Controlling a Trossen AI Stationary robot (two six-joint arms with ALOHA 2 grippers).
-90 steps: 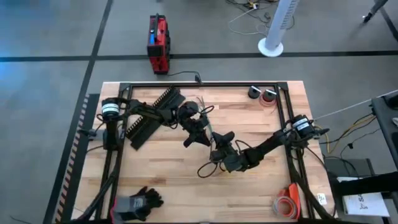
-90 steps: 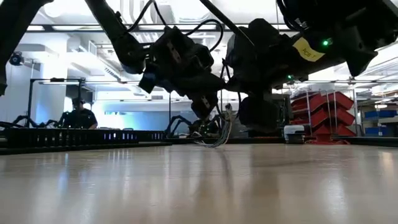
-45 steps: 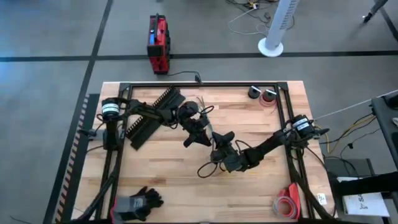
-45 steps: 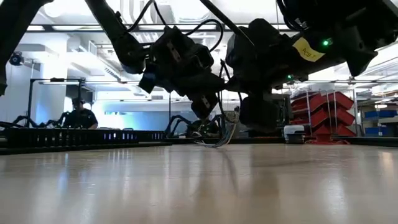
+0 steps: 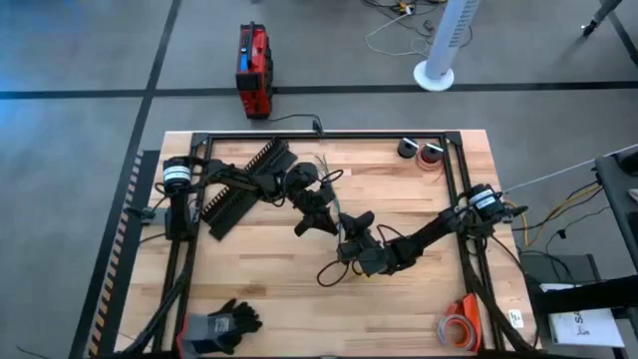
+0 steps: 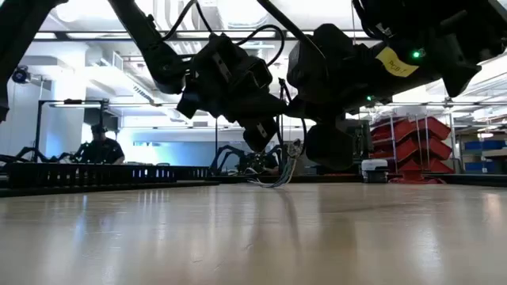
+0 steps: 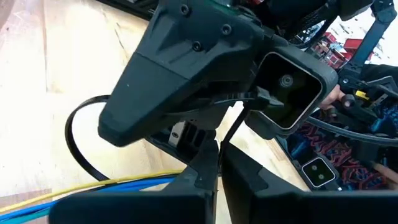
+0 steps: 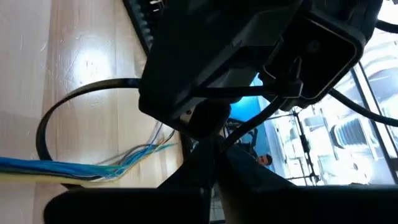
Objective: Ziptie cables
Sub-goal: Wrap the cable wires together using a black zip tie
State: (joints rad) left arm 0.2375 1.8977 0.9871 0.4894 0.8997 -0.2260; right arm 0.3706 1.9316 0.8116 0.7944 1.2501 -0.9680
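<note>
The cables [image 5: 328, 187], thin wires fanned apart at the far end, lie on the wooden table and run toward its middle; their blue and yellow strands show in the wrist views [image 8: 74, 167] [image 7: 81, 186]. A black zip tie [image 8: 45, 127] curves in a loop above the table around them [image 7: 71, 140]. My left gripper [image 5: 319, 221] and right gripper [image 5: 349, 235] meet tip to tip just above the bundle's near end, both shut on thin black strap. In the low view they hang close together [image 6: 265, 141] [image 6: 321, 150]. My left gripper pinches a thin black strap of the zip tie [image 7: 227, 138] between its two shut fingers. The strap runs on, off the table, toward the right gripper close in front. My right gripper pinches a thin black strap [image 8: 239, 135] between its shut fingers, facing the left gripper. The strap leads off toward the left gripper; the loop [image 8: 45, 127] hangs above the table.
A long black slotted strip [image 5: 239, 184] lies at the far left. Two small round tubs [image 5: 421, 152] stand at the far right. Black gloves [image 5: 221, 323] lie near the front left edge, and an orange-and-grey object [image 5: 461, 324] at the front right.
</note>
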